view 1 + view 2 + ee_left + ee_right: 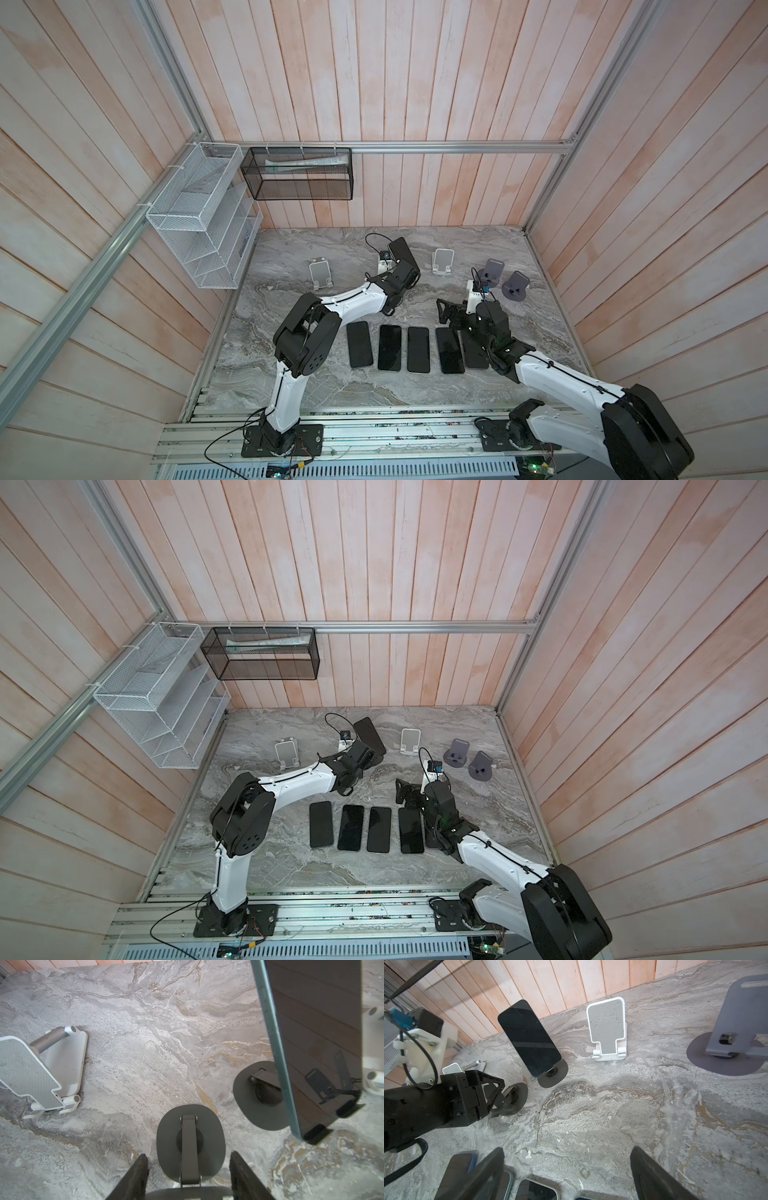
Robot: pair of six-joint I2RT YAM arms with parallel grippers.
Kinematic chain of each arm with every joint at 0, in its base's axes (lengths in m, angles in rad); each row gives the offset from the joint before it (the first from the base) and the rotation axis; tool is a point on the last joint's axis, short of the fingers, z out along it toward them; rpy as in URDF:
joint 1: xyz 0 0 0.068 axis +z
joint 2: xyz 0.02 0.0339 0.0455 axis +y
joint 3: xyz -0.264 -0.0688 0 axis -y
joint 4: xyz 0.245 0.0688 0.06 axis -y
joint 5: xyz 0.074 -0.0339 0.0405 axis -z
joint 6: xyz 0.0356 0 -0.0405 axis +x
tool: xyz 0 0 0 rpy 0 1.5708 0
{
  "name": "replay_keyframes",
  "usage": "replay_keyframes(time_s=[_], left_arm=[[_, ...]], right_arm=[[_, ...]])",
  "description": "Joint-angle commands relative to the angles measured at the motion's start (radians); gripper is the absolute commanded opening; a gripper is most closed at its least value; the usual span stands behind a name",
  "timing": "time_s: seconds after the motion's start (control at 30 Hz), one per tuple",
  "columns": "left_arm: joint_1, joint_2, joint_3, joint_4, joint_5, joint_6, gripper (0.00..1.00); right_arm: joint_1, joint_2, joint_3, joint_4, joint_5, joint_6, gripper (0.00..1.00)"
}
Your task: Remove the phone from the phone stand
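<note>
Top views: in both, the phone (400, 251) is shown tilted up at the far middle of the table (286, 253), with the left gripper (409, 277) just in front of it. A row of five phones (417, 349) is laid flat nearer the arm bases. The right gripper (446, 316) is held over the far right end of that row.

Left wrist view: the left gripper (189, 1154) is clenched on the upper part of an empty dark stand (190, 1126). The phone (318, 1043) is seated in the neighbouring phone stand (253, 1095), its lower edge caught by the stand's two lips.

Right wrist view: the right gripper (569, 1150) is released, jaws spread wide over bare table, nothing between them. The phone (529, 1039) is seen leaning on the phone stand (553, 1076), untouched by either gripper.
</note>
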Motion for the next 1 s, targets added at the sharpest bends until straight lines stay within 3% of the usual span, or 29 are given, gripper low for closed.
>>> replay_keyframes(time_s=[0.0,0.23,0.37,0.47,0.7,0.97], left_arm=[[0.001,-0.028,-0.031,0.019,-0.039,0.028,0.55],[0.048,-0.076,-0.074,0.061,-0.046,0.084,0.56],[0.127,-0.094,-0.079,0.124,0.015,0.166,0.56],[0.216,-0.068,-0.035,0.093,0.106,0.141,0.57],[0.328,0.003,0.049,0.059,0.175,0.155,0.57],[0.341,0.061,0.119,0.039,0.229,0.183,0.59]], right_arm=[[0.005,-0.008,0.015,0.001,0.006,-0.016,0.95],[0.006,-0.015,0.014,0.000,0.006,-0.019,0.95],[0.006,-0.016,0.017,-0.004,0.002,-0.019,0.95],[0.007,-0.024,0.017,-0.007,0.002,-0.017,0.95],[0.006,-0.012,0.016,-0.001,0.004,-0.016,0.95],[0.006,-0.005,0.017,-0.001,0.008,-0.017,0.95]])
